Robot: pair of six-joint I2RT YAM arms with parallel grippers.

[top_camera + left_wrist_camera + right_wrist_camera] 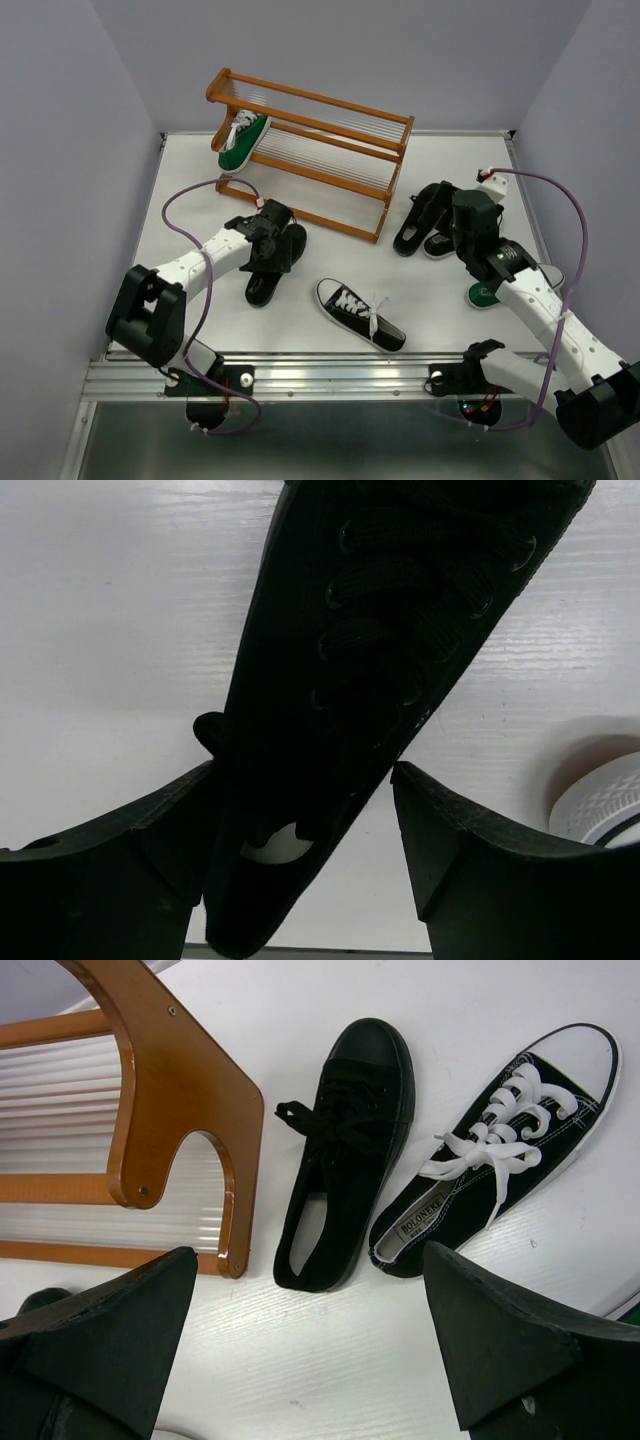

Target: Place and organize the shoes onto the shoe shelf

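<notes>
Left end effector (300, 780) spread, right end effector (308, 1260) wide open

The white table (430, 325) carries the shoe shelf (310, 100), which holds a green sneaker (243, 145) beyond the left end effector (305, 772). An all-black shoe (330, 680) lies on the table between that end effector's fingers. Ahead of the right end effector (308, 1253), a second all-black shoe (345, 1150) and a black white-laced sneaker (500, 1150) lie side by side. Another white-laced sneaker (360, 313) lies between the two end effectors.

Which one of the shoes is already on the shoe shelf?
The green sneaker with white laces, tilted at the left end of the shoe shelf. It is the only one there; the rest that can be seen lie on the white table.
</notes>
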